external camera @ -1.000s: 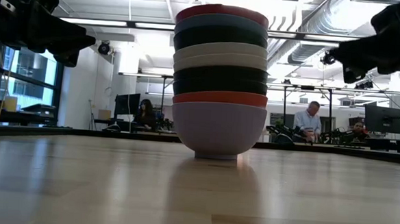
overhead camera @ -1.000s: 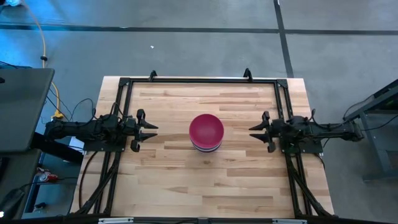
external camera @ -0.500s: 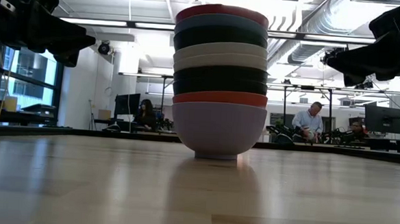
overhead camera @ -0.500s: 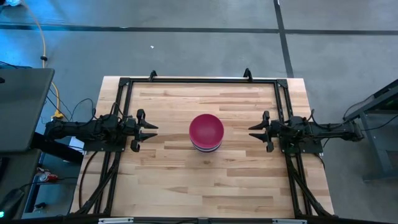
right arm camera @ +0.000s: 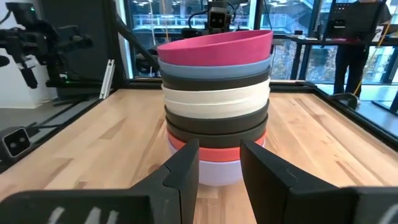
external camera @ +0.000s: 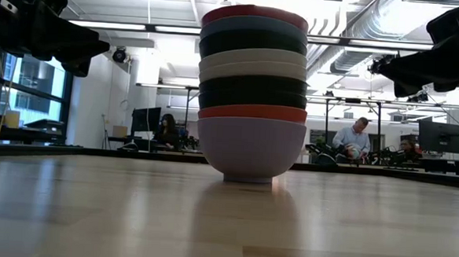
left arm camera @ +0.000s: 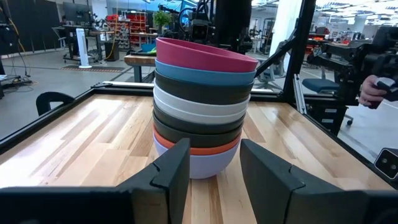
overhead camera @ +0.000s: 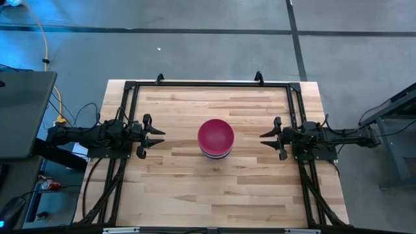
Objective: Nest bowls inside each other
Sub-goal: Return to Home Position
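Now the right gripper (overhead camera: 265, 136) and the left gripper (overhead camera: 158, 136) are waiting, both open and empty, the nested bowls (overhead camera: 216, 138) standing between them, suggesting homing is finishing.

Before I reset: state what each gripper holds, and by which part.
Nothing. The left gripper and right gripper are open, empty, clear of the bowl stack.

Both arms level, facing inward — L gripper (overhead camera: 156, 136) & R gripper (overhead camera: 267, 138) w/ fingers spread.
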{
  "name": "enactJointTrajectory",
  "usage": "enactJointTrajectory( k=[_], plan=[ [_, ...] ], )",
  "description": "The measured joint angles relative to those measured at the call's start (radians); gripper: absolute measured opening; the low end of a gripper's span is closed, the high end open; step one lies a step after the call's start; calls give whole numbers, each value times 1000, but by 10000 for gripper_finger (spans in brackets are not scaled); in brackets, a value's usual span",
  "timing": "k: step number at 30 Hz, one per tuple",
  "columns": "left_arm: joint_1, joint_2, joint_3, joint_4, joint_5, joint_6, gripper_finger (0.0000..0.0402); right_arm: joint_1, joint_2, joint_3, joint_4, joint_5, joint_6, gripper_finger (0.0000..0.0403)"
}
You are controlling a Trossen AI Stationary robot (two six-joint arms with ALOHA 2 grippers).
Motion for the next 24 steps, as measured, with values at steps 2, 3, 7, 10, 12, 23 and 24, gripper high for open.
enactJointTrajectory(
  k=[2,3,7,10,12,23,24],
  plan=[
    [0,0,0,0,0,0,131,0,0,0,0,1,-12,110],
    [0,0,0,0,0,0,131,0,0,0,0,1,-17,110],
    [0,0,0,0,0,0,131,0,0,0,0,2,-19,110],
    [0,0,0,0,0,0,131,0,0,0,0,3,-20,110],
    [0,0,0,0,0,0,131,0,0,0,0,3,-19,110],
    [0,0,0,0,0,0,131,0,0,0,0,3,-20,110],
    [0,0,0,0,0,0,131,0,0,0,0,3,-19,110]
  ],
)
